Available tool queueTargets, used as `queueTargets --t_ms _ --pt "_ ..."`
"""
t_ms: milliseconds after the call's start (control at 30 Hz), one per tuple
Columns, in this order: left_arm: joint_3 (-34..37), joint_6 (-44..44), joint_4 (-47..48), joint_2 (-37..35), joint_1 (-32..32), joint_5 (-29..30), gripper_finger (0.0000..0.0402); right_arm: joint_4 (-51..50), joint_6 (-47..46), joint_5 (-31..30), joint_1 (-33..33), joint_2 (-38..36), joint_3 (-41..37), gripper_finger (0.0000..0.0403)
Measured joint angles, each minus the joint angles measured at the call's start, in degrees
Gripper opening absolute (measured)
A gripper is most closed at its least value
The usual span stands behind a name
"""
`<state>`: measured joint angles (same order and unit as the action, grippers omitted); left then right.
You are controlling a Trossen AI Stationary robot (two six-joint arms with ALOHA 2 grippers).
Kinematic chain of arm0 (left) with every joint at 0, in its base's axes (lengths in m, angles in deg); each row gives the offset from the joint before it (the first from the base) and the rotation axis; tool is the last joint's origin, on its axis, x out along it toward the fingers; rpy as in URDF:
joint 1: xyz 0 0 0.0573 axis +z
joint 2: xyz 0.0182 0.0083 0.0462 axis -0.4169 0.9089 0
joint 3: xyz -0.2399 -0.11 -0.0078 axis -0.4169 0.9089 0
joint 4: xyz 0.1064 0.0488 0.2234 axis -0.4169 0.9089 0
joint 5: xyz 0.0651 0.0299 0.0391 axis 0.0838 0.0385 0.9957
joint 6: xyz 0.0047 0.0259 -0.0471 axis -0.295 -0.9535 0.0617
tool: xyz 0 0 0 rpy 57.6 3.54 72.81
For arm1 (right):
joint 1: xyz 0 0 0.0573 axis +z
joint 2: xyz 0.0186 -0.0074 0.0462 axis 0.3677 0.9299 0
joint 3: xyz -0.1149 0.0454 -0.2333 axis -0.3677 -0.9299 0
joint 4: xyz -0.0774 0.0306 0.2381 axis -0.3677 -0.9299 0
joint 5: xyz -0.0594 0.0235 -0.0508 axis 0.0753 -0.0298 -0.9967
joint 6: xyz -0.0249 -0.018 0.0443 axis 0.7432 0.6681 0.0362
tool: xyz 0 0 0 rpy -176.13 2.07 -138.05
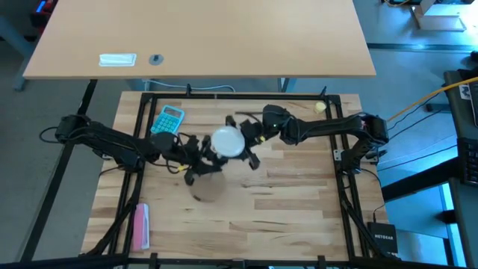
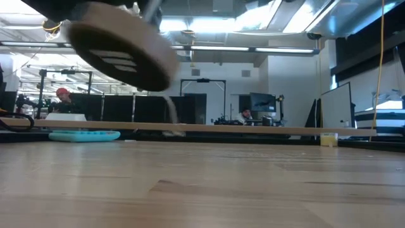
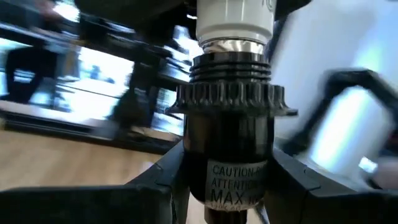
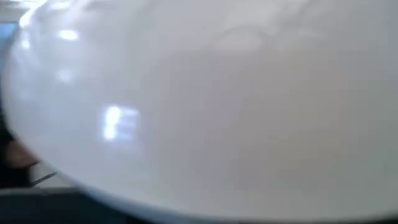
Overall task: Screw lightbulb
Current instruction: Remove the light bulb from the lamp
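Lightbulb (image 1: 227, 142) sat in the black socket (image 3: 231, 155), its base partly threaded. Left gripper (image 3: 230, 186) clamped the socket below it; right gripper (image 1: 250, 146) at its dome, fingers' state unclear. Light, fragile, slippery: hold the dome gently.

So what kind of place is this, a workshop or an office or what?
Most likely a robotics lab in an open-plan office. A wooden table sits inside a black frame with two arms working on a lightbulb. Behind it, the low view shows desks with monitors and a seated person.
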<state>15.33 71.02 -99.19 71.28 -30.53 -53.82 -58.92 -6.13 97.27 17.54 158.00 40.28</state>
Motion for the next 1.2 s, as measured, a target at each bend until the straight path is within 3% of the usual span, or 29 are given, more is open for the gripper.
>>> queueTargets --t_ms 100,167,433,500,667,767,1033,1200 --pt "-0.01 -0.21 -0.69 1.13 0.0 -5.56 0.0135 1.05 1.82 5.17 0.37 0.71 0.0 0.0158" --pt "-0.01 -1.31 -0.55 1.31 0.01 -5.8 0.0135 1.0 2.39 5.2 0.47 0.74 0.0 0.0158" --pt "0.01 -4.71 -0.53 1.3 0.42 -1.01 0.0135 -0.54 1.41 -5.18 0.73 0.43 -0.02 0.0159" --pt "0.06 -5.63 -0.34 1.28 0.42 0.58 0.0135 -1.4 1.57 -6.62 0.66 0.27 -0.02 0.0196" --pt "0.06 -8.11 -0.27 1.29 0.37 4.81 0.0135 -7.96 1.79 -10.23 -0.44 -1.93 -0.09 0.0347" --pt "0.06 -9.57 -0.3 1.22 0.37 8.47 0.0135 -15.83 1.81 -16.99 -0.92 -5.42 -0.07 0.0388" --pt "0.06 -11.72 -0.03 0.91 0.96 18.82 0.0135 -37.05 4.08 -30.13 -0.85 -12.95 -0.09 0.0343" --pt "0.08 -16.13 2.37 0.91 1.07 30.84 0.0135 -32.22 -1.88 -37.32 -0.81 -12.36 -2.92 0.0328"
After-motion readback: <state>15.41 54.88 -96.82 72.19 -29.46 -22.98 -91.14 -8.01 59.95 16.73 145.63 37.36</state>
